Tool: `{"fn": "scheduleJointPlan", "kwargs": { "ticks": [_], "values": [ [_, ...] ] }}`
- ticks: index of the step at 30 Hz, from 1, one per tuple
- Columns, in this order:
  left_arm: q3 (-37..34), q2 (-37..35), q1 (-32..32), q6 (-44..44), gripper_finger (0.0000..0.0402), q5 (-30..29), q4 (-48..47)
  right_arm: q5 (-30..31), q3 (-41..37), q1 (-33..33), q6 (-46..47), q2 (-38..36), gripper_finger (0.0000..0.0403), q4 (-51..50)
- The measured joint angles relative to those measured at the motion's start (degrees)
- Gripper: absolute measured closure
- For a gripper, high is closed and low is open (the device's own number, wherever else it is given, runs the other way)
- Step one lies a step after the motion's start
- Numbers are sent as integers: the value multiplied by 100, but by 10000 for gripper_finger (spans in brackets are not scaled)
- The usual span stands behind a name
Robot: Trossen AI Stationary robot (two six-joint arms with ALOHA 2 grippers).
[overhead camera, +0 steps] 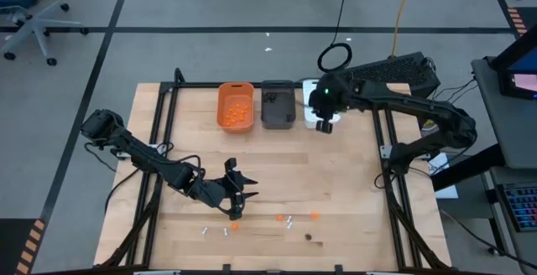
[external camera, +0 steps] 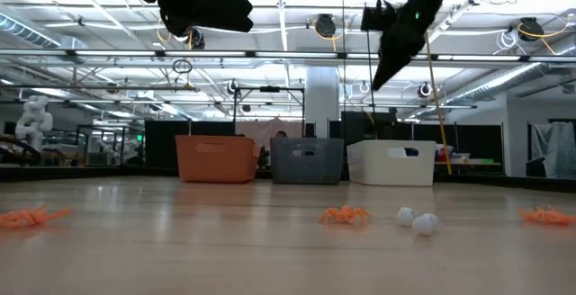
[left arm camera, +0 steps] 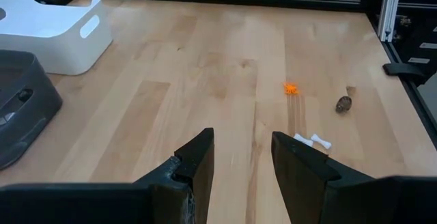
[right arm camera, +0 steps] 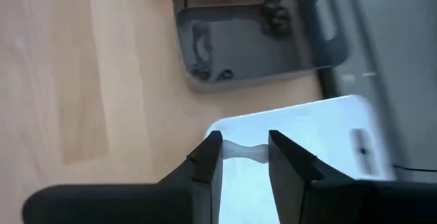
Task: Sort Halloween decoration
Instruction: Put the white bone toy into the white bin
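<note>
Small pieces lie on the table's near part: orange blobs (overhead camera: 279, 218), white sticks (overhead camera: 289, 221) and a dark lump (overhead camera: 309, 236). The left wrist view shows an orange blob (left arm camera: 291, 88), a dark lump (left arm camera: 343, 104) and white sticks (left arm camera: 312, 141). My left gripper (overhead camera: 237, 189) is open and empty above the wood, just beyond these pieces. My right gripper (overhead camera: 324, 122) hangs over the white bin (right arm camera: 321, 125) at the far edge, with a small white stick (right arm camera: 243, 151) between its fingers. The dark grey bin (right arm camera: 252, 43) holds several dark lumps. My right gripper holds the white stick across the gap between its two fingers, one stick end (right arm camera: 225, 146) against each finger. The fingers point down from above. The stick is clear of the bin, above its white inside.
Three bins stand in a row at the far edge: orange (overhead camera: 236, 106) with several orange blobs, dark grey (overhead camera: 278, 104), and white (overhead camera: 310, 84) mostly under my right arm. Black frame rails (overhead camera: 159, 141) run along the table's sides. Bare wood lies in the middle.
</note>
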Motion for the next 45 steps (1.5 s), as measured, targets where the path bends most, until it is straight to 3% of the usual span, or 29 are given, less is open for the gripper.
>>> {"fn": "scheduleJointPlan", "kwargs": {
  "ticks": [3,9,16,22,32,39,42,45],
  "values": [
    [2,0,-7,-10,256,9,-107,-850,-473,-558,153,4,332,578],
    [2,0,-48,-15,256,75,-387,-1614,-1305,-1285,579,7,332,1252],
    [2,0,-35,-11,256,91,-398,-1679,-1880,-1787,1141,7,332,2033],
    [2,0,-35,-15,256,91,-394,-1688,-2223,-1843,138,7,332,2663],
    [2,0,-37,-157,256,84,-388,-1685,-2350,-1850,-1899,8,332,2594],
    [2,0,-37,-157,256,25,-391,-1685,-2352,-1773,-4287,9,332,2372],
    [2,0,-37,-155,256,23,-394,-1656,-2352,-1776,-4676,9,332,2375],
    [2,0,-37,-155,256,23,-396,-1653,-2352,-1778,-4447,9,332,2375]
  ]
}}
